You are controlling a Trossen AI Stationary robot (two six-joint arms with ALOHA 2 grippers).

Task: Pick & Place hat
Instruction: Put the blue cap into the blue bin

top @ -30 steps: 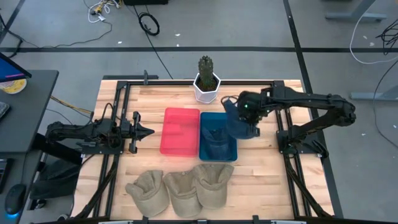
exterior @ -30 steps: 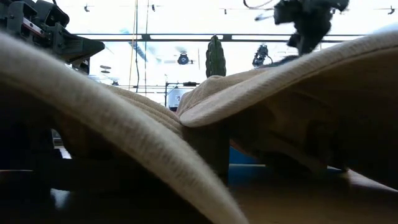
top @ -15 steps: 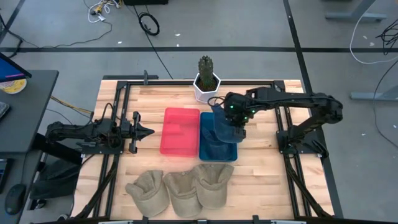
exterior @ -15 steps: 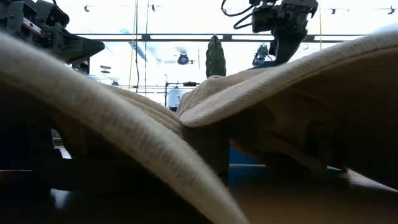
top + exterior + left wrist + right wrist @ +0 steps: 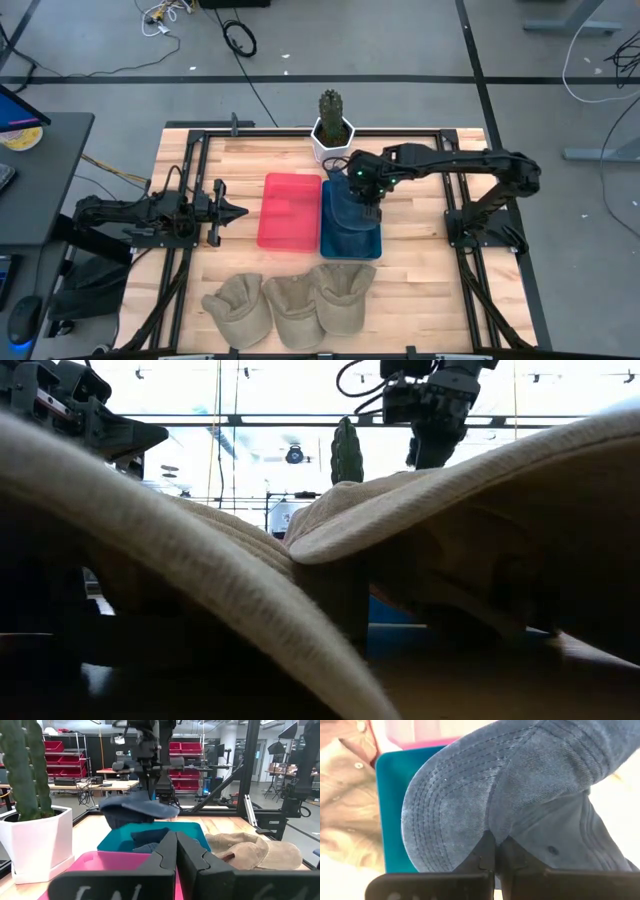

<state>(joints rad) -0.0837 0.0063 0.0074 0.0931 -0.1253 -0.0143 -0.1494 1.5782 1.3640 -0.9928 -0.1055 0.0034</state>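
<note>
My right gripper is shut on a blue denim hat and hangs over the blue bin. From the left wrist view the hat floats above that bin, where another dark blue hat lies. Three tan hats sit in a row along the near edge, and they fill the low view. My left gripper is shut and waits left of the red bin, touching nothing. My right gripper pinches the denim hat between its two fingers where the brim meets the crown. The fingers come from above, pointing down. The hat is lifted clear over the blue bin, brim roughly level.
A white pot with a cactus stands just behind the two bins, close to the right gripper. The black frame rail runs around the wooden table. Bare wood lies right of the blue bin.
My right gripper has carried the denim hat toward the table's left, from beside the blue bin's right edge to a spot over the bin. It has stayed shut on the hat. The left arm has kept still.
</note>
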